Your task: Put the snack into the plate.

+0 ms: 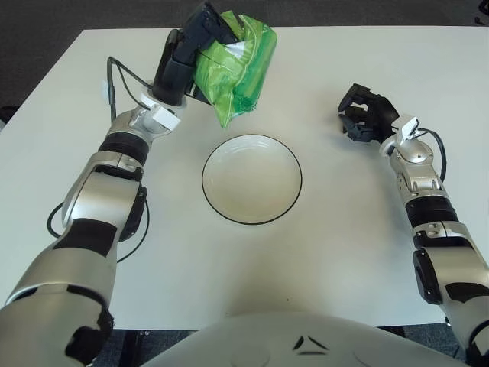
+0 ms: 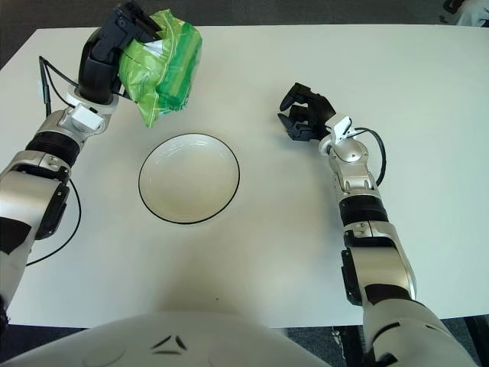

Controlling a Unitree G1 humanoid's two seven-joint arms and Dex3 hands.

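Plate (image 1: 252,180) at the middle of the surface (image 1: 321,260), snack (image 1: 237,73) held aloft behind its left edge in left hand (image 1: 195,46), right hand (image 1: 367,118) well apart to plate's right

Glossy crinkled green plastic snack bag (image 1: 237,73); smooth glazed white plate (image 1: 252,179) with dark rim; matt white surface (image 1: 344,222).

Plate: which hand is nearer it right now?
Left. The left hand holds the green snack bag just beyond the plate's far-left rim; the right hand sits farther off, right.
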